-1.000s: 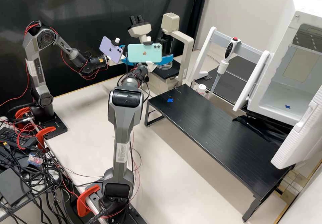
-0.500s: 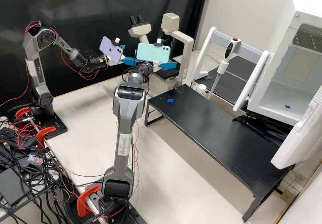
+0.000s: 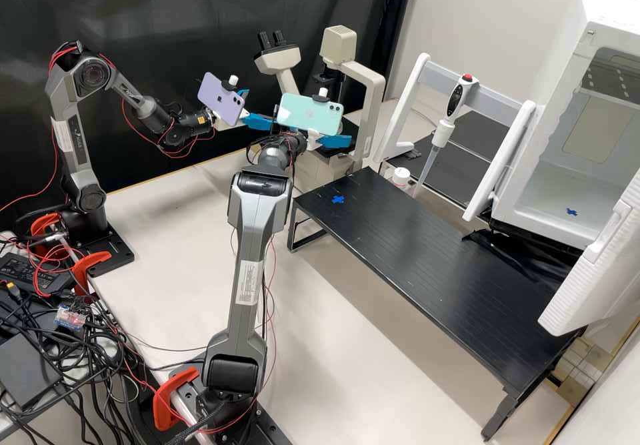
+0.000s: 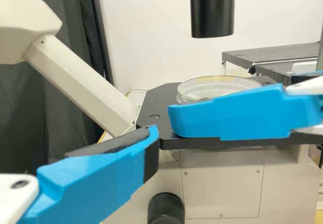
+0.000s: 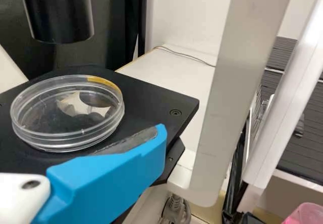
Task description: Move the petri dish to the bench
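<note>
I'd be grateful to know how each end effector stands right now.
Left blue-fingered end effector: open, holding nothing.
Right blue-fingered end effector: open, by the round clear plastic petri dish, not clamped on it.

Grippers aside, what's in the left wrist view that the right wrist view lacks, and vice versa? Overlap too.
Left wrist view, not right: the microscope's cream head, the black knob below the stage, and the cream front panel with small screws.

Right wrist view, not left: the grey plug below the stage and the pink item at the lower corner, cut off by the edge.

Both: the petri dish on the black stage, and the black tube above it.
</note>
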Controlling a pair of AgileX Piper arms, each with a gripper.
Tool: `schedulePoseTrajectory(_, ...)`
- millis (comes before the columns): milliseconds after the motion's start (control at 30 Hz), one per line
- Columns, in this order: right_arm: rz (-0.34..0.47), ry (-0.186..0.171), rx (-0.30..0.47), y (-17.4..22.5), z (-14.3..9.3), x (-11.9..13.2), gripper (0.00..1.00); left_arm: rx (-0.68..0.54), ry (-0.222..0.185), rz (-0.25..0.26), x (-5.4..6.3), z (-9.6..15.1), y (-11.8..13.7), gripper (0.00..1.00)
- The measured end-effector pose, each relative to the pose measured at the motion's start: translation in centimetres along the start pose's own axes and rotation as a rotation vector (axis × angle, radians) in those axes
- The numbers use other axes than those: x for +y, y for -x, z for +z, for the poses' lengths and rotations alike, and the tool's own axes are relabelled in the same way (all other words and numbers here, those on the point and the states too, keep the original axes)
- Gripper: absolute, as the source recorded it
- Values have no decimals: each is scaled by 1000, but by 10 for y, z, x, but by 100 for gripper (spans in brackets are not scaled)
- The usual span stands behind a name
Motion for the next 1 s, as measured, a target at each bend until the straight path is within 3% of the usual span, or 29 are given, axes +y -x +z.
schedulePoseTrajectory(433, -42, -8, -44, -7, 10, -17, 100, 0, 0, 0, 0, 0, 0, 100)
schedulePoseTrajectory(467, -45, -7, -45, -7, 10, -19, 0, 0, 0, 0, 0, 0, 0, 100)
schedulePoseTrajectory(1000, -55, 5, -48, -12, 6, -27, 0, 0, 0, 0, 0, 0, 0, 100)
